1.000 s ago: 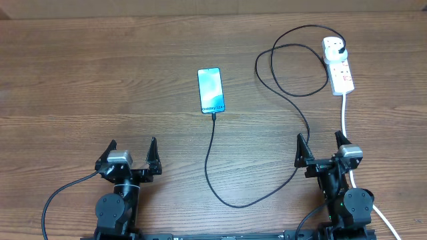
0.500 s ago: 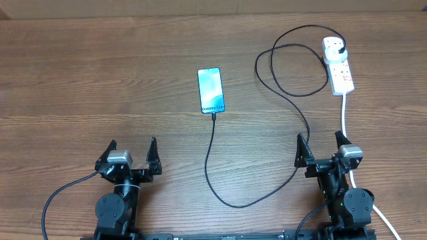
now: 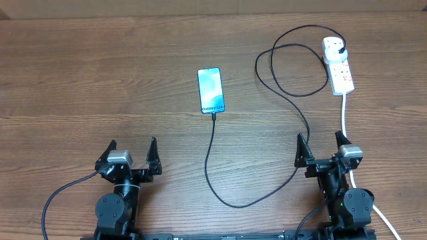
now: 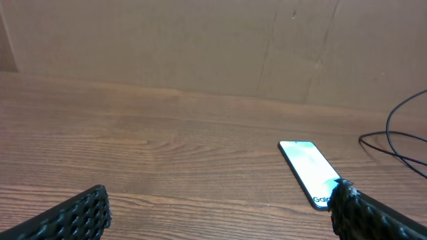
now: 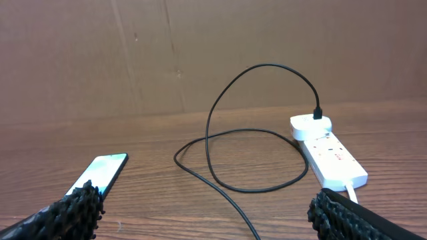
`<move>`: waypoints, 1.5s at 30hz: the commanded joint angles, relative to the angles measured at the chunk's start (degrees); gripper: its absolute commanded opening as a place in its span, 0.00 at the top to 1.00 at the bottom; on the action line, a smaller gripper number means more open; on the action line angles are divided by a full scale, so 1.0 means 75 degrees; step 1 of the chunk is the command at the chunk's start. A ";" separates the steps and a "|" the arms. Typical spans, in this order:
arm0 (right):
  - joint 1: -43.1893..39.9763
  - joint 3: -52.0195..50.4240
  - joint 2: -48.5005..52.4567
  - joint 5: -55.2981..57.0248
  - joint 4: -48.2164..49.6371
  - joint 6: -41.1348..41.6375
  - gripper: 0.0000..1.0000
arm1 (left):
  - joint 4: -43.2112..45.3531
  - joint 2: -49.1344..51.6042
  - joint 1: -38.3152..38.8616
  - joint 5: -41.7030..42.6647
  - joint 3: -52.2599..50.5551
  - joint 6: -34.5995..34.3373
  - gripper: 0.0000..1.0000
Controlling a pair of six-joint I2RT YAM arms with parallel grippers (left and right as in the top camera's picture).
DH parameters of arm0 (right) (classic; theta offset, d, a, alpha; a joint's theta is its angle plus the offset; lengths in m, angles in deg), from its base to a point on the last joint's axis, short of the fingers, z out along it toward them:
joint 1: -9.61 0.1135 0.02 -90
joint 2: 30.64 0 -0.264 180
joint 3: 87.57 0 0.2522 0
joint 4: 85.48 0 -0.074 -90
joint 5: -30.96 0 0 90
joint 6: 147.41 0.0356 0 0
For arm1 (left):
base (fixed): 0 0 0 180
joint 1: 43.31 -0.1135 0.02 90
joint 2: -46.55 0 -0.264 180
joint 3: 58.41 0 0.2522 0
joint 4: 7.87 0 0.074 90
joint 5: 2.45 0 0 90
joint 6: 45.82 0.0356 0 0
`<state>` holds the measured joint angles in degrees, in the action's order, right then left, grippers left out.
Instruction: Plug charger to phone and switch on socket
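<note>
The left end effector (image 3: 133, 143) and right end effector (image 3: 319, 139) are gaping wide, gripping nothing. The phone (image 3: 211, 91) is lying ahead between them, with the charger (image 3: 208, 153) meeting its near edge. The socket (image 3: 339, 67) is sitting beyond the right one.

Switch state on socket (image 3: 340, 70) illegible

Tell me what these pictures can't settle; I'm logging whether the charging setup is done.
Whether the charger tip is seated in the phone: too small overhead; in the left wrist view a finger of the left tool partly covers that end.
The socket switch's position: too small in overhead and right wrist views.
Where the white cord ends: cut off by the overhead frame's bottom edge.
</note>
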<state>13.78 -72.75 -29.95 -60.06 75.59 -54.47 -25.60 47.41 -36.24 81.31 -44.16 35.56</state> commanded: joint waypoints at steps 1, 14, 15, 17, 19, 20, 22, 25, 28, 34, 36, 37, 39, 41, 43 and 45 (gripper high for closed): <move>0.0006 -0.0076 -0.0070 0.0184 0.0029 -0.0096 0.00 | -0.0006 -0.0087 -0.0047 0.0035 -0.0026 -0.0052 0.00; -0.0020 -0.0079 -0.0070 0.0105 0.0038 -0.0801 0.00 | -0.0006 -0.0087 -0.0047 0.0035 -0.0026 -0.0050 0.00; -0.0020 -0.0076 -0.0070 0.0105 0.0041 -0.0801 0.00 | -0.0009 -0.0087 -0.0047 0.0035 -0.0026 -0.0050 0.00; -0.0020 -0.0079 -0.0070 0.0105 0.0041 -0.0801 0.00 | -0.0009 -0.0087 -0.0047 0.0038 -0.0026 -0.0050 0.00; -0.0020 -0.0079 -0.0070 0.0105 0.0041 -0.0801 0.00 | -0.0006 -0.0087 -0.0047 0.0038 -0.0026 -0.0052 0.00; -0.0020 -0.0079 -0.0070 0.0105 0.0041 -0.0801 0.00 | -0.0006 -0.0087 -0.0047 0.0035 -0.0026 -0.0052 0.00; -0.0020 -0.0079 -0.0070 0.0105 0.0041 -0.0801 0.00 | -0.0006 -0.0087 -0.0047 0.0035 -0.0026 -0.0052 0.00; -0.0020 -0.0079 -0.0070 0.0105 0.0041 -0.0801 0.00 | -0.0006 -0.0087 -0.0047 0.0035 -0.0026 -0.0050 0.00; -0.0020 -0.0079 -0.0070 0.0105 0.0038 -0.0801 0.00 | -0.0006 -0.0087 -0.0047 0.0038 -0.0026 -0.0052 0.00; -0.0020 -0.0079 -0.0070 0.0105 0.0041 -0.0801 0.00 | -0.0006 -0.0087 -0.0047 0.0035 -0.0026 -0.0052 0.00; -0.0020 -0.0079 -0.0070 0.0105 0.0041 -0.0801 0.00 | -0.0006 -0.0087 -0.0047 0.0035 -0.0026 -0.0052 0.00; -0.0020 -0.0079 -0.0070 0.0105 0.0041 -0.0801 0.00 | -0.0006 -0.0087 -0.0047 0.0035 -0.0026 -0.0050 0.00; -0.0020 -0.0079 -0.0070 0.0105 0.0041 -0.0801 0.00 | -0.0006 -0.0087 -0.0047 0.0035 -0.0026 -0.0050 0.00; -0.0020 -0.0079 -0.0070 0.0105 0.0041 -0.0801 0.00 | -0.0006 -0.0087 -0.0047 0.0038 -0.0026 -0.0052 0.00; -0.0020 -0.0079 -0.0070 0.0105 0.0041 -0.0801 0.00 | -0.0006 -0.0087 -0.0047 0.0035 -0.0026 -0.0052 0.00; -0.0020 -0.0079 -0.0070 0.0105 0.0041 -0.0801 0.00 | -0.0006 -0.0087 -0.0047 0.0035 -0.0026 -0.0050 0.00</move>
<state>13.73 -72.75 -29.95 -59.84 75.59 -60.22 -25.57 47.41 -36.24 81.31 -44.16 35.56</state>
